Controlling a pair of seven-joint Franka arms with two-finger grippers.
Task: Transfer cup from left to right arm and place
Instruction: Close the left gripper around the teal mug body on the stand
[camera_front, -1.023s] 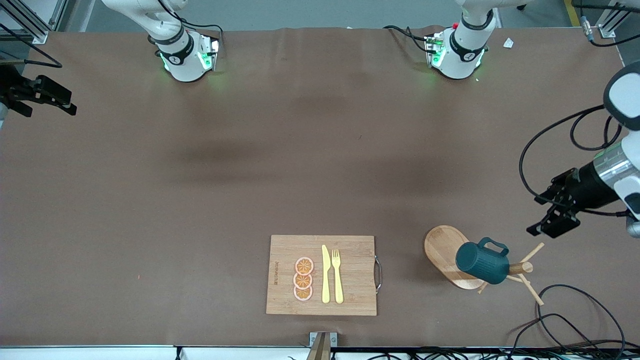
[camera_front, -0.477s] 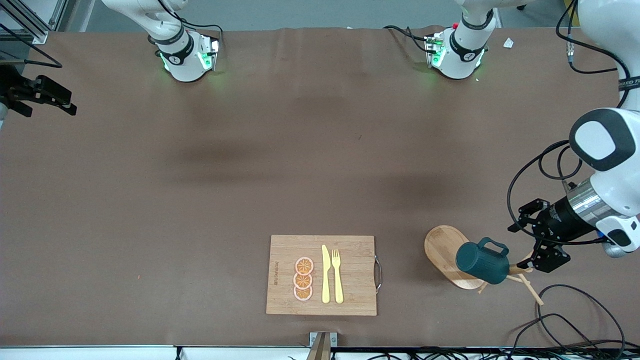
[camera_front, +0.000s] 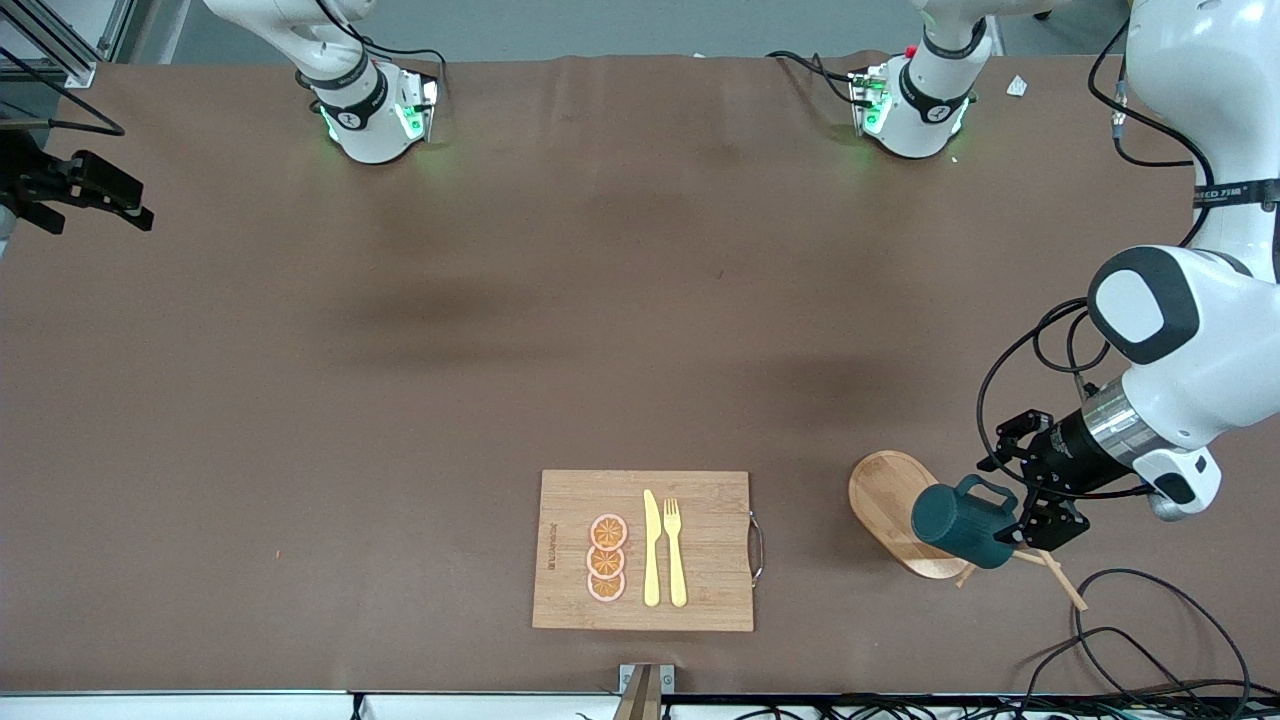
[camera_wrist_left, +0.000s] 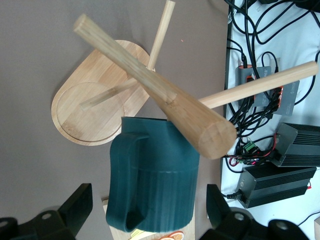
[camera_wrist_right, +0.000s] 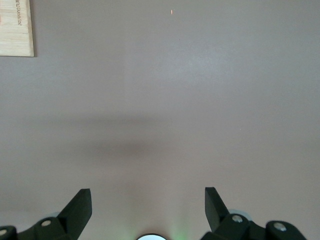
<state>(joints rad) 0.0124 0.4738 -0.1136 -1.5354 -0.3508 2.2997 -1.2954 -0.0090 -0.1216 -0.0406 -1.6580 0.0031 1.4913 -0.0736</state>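
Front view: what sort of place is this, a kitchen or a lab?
Most likely a robot lab bench staged with kitchenware: two arm bases bolted to a brown-covered table, loose cables along its edge, and props such as a cutting board and a mug tree.

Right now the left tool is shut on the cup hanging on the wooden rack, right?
Not shut. The left tool is open, its fingers apart on either side of the cup, which does hang on the wooden rack. The left wrist view shows it.

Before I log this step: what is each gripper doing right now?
Left gripper: open, holding nothing, at the cup hanging on the wooden rack.
Right gripper: open, holding nothing, waiting over the table.
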